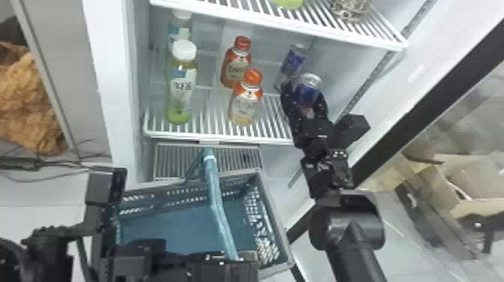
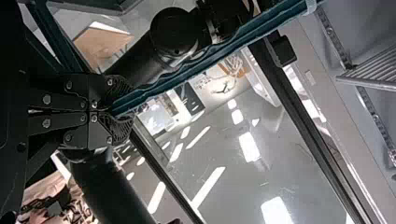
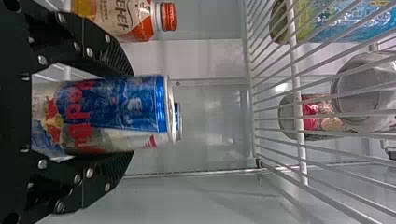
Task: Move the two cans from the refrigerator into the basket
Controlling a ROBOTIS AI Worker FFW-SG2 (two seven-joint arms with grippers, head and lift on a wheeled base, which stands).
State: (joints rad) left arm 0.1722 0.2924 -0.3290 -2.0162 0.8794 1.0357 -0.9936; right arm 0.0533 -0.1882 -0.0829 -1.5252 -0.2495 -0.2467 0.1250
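In the head view my right gripper (image 1: 304, 98) is at the right side of the refrigerator's middle shelf, around the front can (image 1: 310, 83). The right wrist view has the right gripper (image 3: 132, 114) with a fingertip against either side of that blue can (image 3: 135, 105), closed on it. The other can (image 1: 293, 60) stands behind it, mostly hidden in the wrist view. Below the shelf is the teal basket (image 1: 275, 234), its handle (image 1: 217, 200) raised. My left gripper (image 1: 228, 258) is at the handle's near part; in the left wrist view, the left gripper (image 2: 122, 110) is clamped on the handle (image 2: 187, 72).
Two orange-capped bottles (image 1: 245, 103) stand left of the cans, and green bottles (image 1: 181, 88) farther left. An upper wire shelf (image 1: 277, 24) spans above the cans. The refrigerator's side wall and black-edged door frame (image 1: 431, 101) lie close to the right arm.
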